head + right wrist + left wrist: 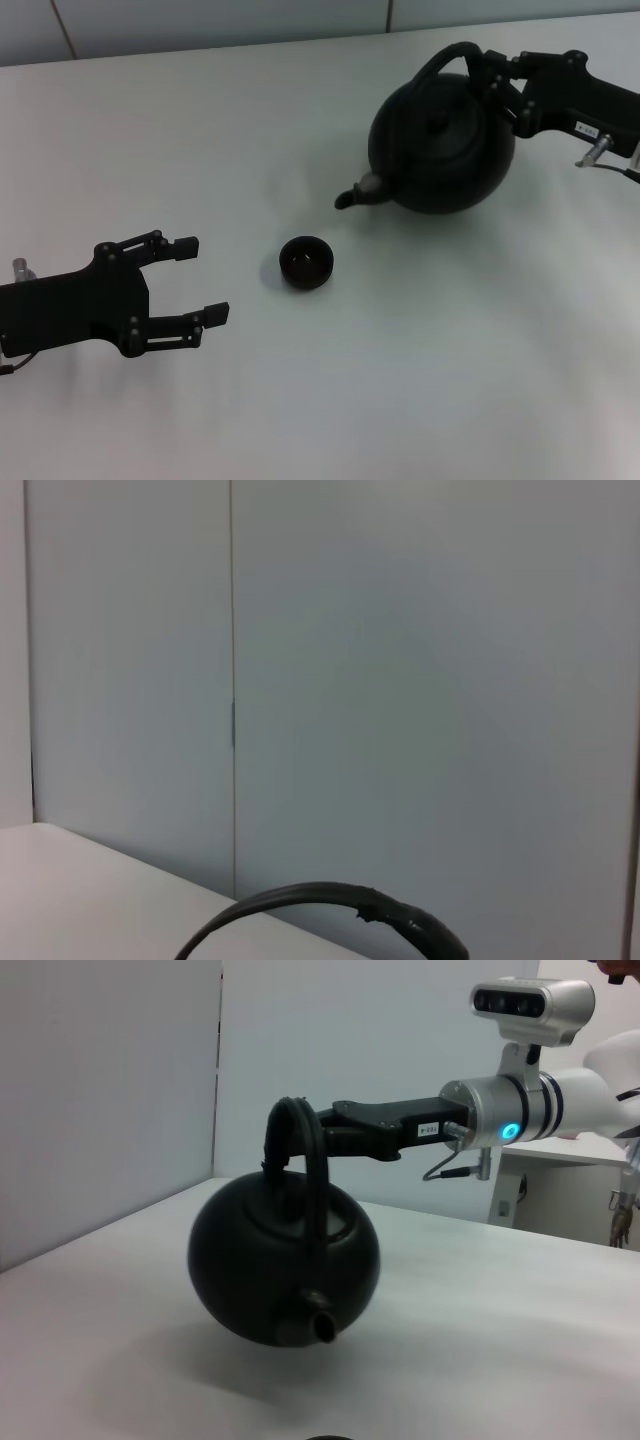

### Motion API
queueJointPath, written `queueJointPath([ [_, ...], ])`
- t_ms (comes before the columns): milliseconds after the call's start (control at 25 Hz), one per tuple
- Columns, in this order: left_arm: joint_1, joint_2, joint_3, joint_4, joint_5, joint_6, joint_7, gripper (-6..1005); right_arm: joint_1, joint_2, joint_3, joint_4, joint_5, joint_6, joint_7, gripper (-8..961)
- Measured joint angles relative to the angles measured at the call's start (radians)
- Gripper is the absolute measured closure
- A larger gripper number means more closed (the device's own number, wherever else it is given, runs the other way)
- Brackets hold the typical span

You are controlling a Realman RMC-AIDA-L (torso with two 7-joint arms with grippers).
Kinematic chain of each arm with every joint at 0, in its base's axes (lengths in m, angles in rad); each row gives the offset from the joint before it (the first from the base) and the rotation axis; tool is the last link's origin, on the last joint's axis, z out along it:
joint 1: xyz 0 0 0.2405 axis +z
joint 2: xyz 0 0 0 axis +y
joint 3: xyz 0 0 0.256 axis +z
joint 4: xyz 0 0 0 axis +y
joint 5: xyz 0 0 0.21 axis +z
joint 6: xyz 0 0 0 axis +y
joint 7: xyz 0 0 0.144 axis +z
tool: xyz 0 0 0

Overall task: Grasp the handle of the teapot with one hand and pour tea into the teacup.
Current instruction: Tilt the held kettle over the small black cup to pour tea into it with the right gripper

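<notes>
The round black teapot (pixel 440 140) hangs above the white table at the back right, its short spout (pixel 355 195) pointing toward the small black teacup (pixel 305 262) and tipped a little downward. My right gripper (pixel 497 80) is shut on the arched handle (pixel 440 62) at its thicker side. In the left wrist view the teapot (pixel 270 1260) is clear of the table, with its shadow beneath it and the right gripper (pixel 320 1130) on the handle (pixel 300 1150). The right wrist view shows only the handle's arc (pixel 320 905). My left gripper (pixel 200 280) is open and empty, to the left of the cup.
The white table (pixel 450 400) ends at a pale wall (pixel 200 25) just behind the teapot. In the left wrist view a wall (pixel 100 1110) stands along the table's edge and a desk (pixel 570 1190) is in the background.
</notes>
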Motion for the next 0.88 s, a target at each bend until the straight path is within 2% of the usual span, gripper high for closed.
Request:
queueJointPath([
  [880, -0.002, -0.015, -0.017, 0.001, 0.0, -0.02, 0.001, 128, 0.051, 0.0, -0.046, -0.004, -0.001, 0.013, -0.001, 821],
])
